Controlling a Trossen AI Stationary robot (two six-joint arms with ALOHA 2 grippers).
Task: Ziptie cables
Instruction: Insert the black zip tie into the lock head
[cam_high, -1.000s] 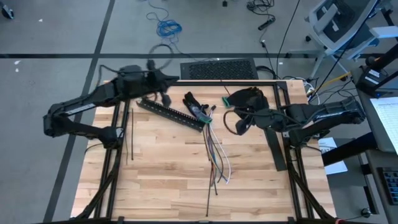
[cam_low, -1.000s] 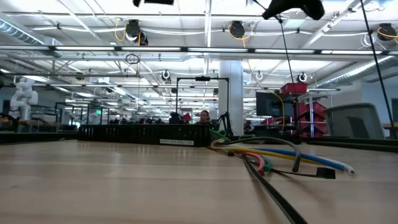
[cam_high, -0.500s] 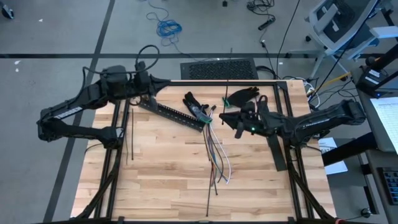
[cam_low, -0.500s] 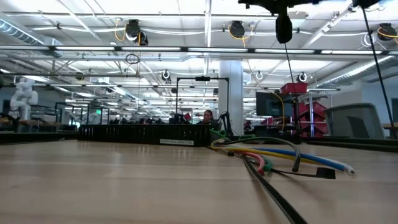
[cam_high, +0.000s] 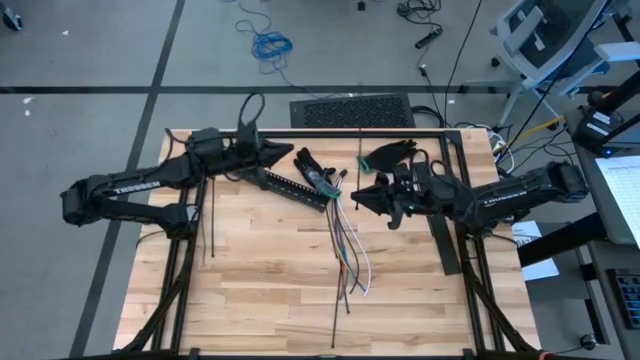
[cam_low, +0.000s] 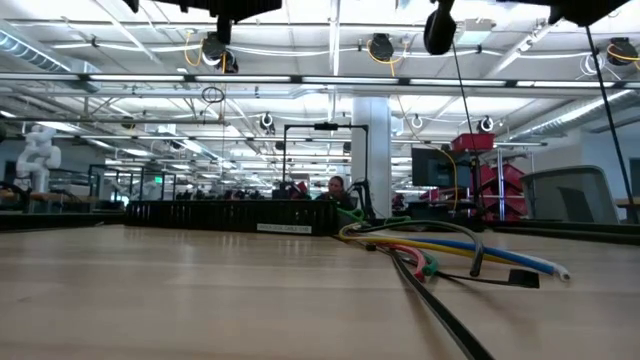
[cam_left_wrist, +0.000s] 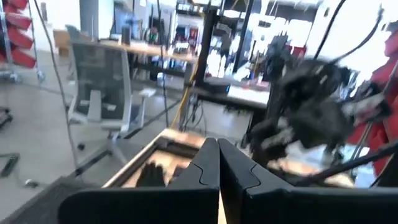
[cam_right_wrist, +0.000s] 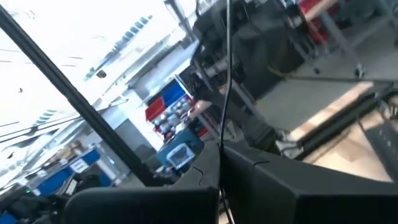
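Above the tabletop, both arms reach toward the middle.
Left pincer, clenched and empty, points to 3 o'clock over the black slotted rail. Right pincer points to 9 o'clock, pinched on one thin ziptie standing up from its tips. Cables fan out at centre toward 6 o'clock; more zipties lie at 9 o'clock.

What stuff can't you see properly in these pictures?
Low view: both arms are cut off by the top edge, so neither claw shows.
Left wrist view: the right arm is a blur.
High view: the zipties lying at the left are too thin to count.
Right wrist view: the ziptie in the right claw runs off the top edge.
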